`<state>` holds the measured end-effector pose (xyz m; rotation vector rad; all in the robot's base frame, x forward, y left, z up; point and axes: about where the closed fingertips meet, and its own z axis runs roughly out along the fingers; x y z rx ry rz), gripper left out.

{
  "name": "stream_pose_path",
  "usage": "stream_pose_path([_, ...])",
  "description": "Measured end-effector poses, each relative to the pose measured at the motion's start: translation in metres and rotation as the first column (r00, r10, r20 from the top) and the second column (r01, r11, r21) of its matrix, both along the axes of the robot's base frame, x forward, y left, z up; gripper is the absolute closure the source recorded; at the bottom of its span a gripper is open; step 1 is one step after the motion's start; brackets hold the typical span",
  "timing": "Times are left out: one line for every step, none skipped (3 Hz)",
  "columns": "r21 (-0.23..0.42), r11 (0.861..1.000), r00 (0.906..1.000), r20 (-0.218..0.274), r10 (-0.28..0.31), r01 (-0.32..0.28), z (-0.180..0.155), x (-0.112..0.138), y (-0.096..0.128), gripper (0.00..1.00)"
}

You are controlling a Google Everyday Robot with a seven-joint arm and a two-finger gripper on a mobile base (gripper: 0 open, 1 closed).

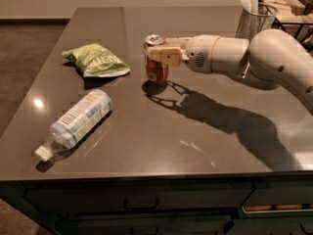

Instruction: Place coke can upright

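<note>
Location type: kitchen or break area. Indicators:

- A dark, polished countertop (146, 151) has drawer fronts (142, 199) beneath its front edge.
- A metal cup (254, 23) and a wire rack (291, 9) (contents unclear) stand at the far right corner.
- Packaged snacks and drinks lie on the surface: a green chip bag (95, 60) and a water bottle (78, 119) on its side.
- The gripper (164, 55) is clamped on the upright coke can (156, 71) mid-counter.
</note>
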<state>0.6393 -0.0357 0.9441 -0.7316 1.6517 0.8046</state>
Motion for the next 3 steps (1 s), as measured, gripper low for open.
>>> stream_pose_path([0.005,1.000,0.9997,0.020,0.015,-0.015,-0.007,0.001,0.003,0.83])
stream_pose_path([0.006,1.000,0.9992,0.032,0.022,-0.022,-0.012,0.000,0.003,0.60])
stream_pose_path([0.006,0.999,0.9984,0.037,0.041,-0.042,-0.017,0.000,0.005,0.36])
